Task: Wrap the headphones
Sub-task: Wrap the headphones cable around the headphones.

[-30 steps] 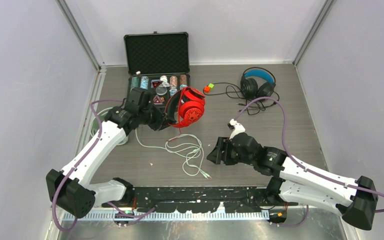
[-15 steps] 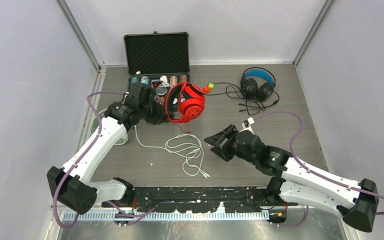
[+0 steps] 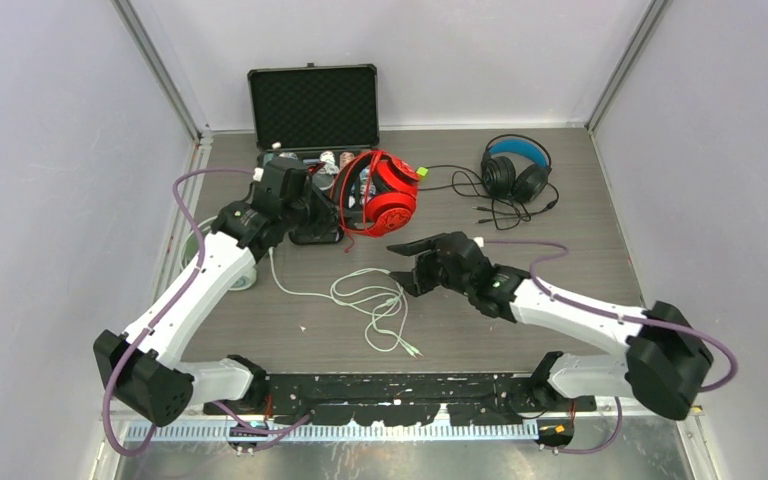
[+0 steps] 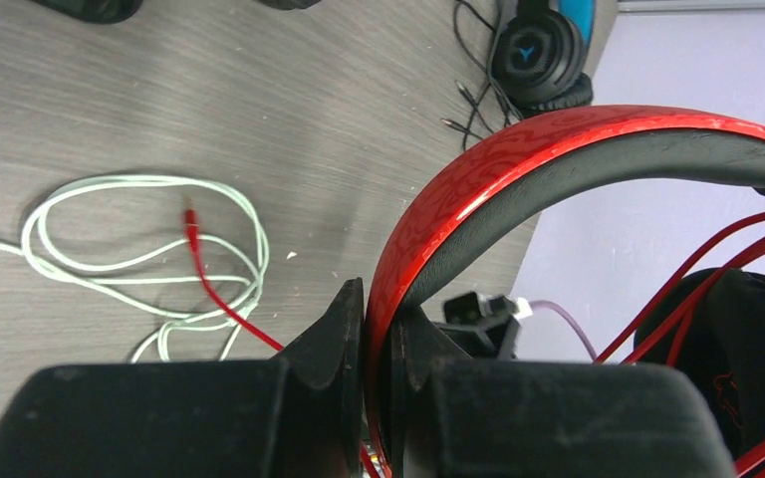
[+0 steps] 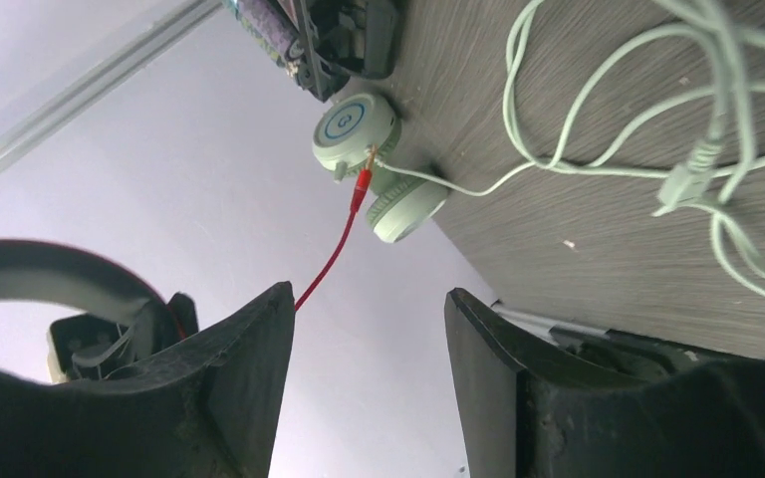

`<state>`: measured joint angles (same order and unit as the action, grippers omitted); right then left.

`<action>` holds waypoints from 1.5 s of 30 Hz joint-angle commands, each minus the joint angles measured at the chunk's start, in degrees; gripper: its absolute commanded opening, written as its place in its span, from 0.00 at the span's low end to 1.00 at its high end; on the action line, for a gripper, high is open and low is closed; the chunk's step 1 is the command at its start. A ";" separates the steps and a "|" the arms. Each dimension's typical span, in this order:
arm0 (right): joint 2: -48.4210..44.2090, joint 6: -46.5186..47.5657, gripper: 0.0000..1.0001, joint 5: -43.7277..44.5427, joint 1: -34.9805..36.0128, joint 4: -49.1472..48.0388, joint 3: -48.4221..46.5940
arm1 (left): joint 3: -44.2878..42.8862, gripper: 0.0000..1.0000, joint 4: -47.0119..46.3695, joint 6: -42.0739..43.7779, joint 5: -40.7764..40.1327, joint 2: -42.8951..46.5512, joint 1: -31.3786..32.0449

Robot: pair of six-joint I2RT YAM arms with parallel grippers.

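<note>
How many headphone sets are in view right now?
3. The red headphones are clamped in the left gripper; the black headphones lie at the far right; the mint-green headphones lie at the table's left edge, partly hidden from above.

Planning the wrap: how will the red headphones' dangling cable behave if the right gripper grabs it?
Probably floppy: the red cable hangs slack from the red headphones clamped in the left gripper. It looks thin, so it may slip through the open right gripper. Likely light, apt to swing.

Two white arms with black joints
Left arm point(image 3: 195, 290) and right arm point(image 3: 575, 318): white links, black joint housings, a purple cable point(image 3: 177, 196) looping along each, matte black fingers point(image 5: 244, 378).
</note>
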<state>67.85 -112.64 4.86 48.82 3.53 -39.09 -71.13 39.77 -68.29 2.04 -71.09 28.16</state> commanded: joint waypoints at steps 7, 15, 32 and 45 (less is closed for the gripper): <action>12.99 -16.38 0.61 -12.78 -2.35 -25.30 -2.83 | -1.34 0.00 -13.06 3.45 -1.09 0.95 2.67; 21.63 -20.18 0.60 -19.76 -3.71 -35.68 -6.46 | -0.39 0.00 -19.50 6.50 2.10 1.59 3.30; 25.75 -21.50 0.01 -18.75 -3.85 -47.73 -2.88 | -3.20 0.00 -19.19 12.58 -3.14 2.58 3.40; 25.15 -18.62 0.00 -17.75 -3.83 -51.28 1.62 | -12.95 0.00 -14.04 19.25 -13.14 -1.19 2.10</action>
<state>93.86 -118.39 -14.20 45.15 -45.58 -39.79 -80.49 29.08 -48.84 -8.80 -72.79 31.18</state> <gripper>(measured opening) 0.039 0.088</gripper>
